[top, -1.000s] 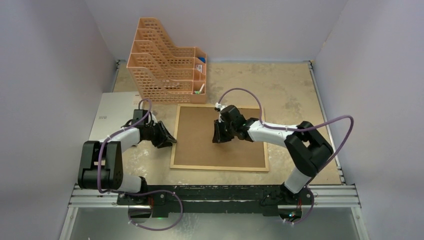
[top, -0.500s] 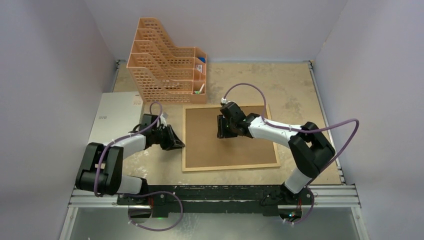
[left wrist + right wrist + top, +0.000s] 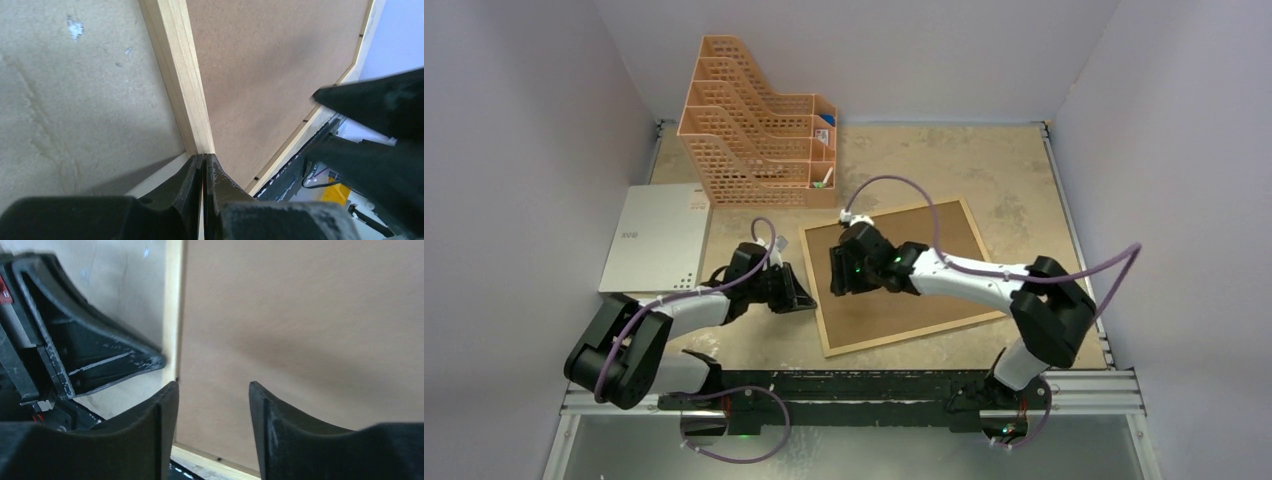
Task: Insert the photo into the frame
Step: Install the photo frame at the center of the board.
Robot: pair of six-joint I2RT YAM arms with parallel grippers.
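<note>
Squarely against the left gripper (image 3: 204,160) — the frame (image 3: 178,75).

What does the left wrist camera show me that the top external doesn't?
Only the left wrist: the left tool has its fingers pressed together, tips at the wooden rail of the frame. Only the top external: the orange file organizer, the grey sheet, and how skewed the frame lies. Both: the brown backing board facing up, the right tool over it.
</note>
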